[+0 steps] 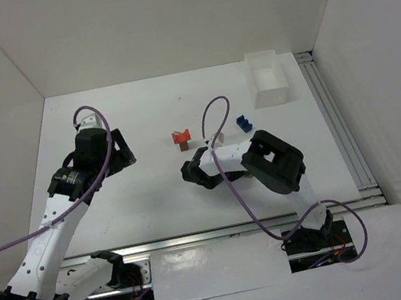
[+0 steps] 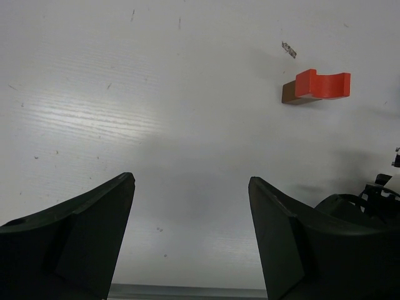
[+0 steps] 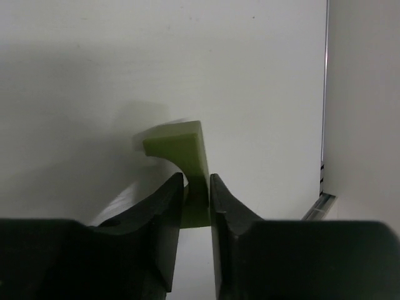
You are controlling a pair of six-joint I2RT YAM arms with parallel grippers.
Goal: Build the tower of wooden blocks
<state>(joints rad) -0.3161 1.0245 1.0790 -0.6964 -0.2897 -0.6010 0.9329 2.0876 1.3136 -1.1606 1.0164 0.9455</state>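
Observation:
A red notched block [image 1: 180,135] sits on a brown block [image 1: 184,145] at the table's middle; both show in the left wrist view, red [image 2: 322,84] on brown [image 2: 289,95]. A blue block [image 1: 242,122] lies to their right. My right gripper [image 3: 197,181] is opening around a green notched block [image 3: 184,153], which stands on the table. In the top view this gripper [image 1: 187,172] is just near of the red and brown stack, and the green block is hidden. My left gripper [image 2: 190,181] is open and empty, left of the stack [image 1: 126,150].
A white rectangular bin [image 1: 267,80] stands at the back right. A metal rail [image 1: 340,125] runs along the table's right edge. White walls enclose the table on three sides. The right arm's purple cable [image 1: 214,116] loops over the middle.

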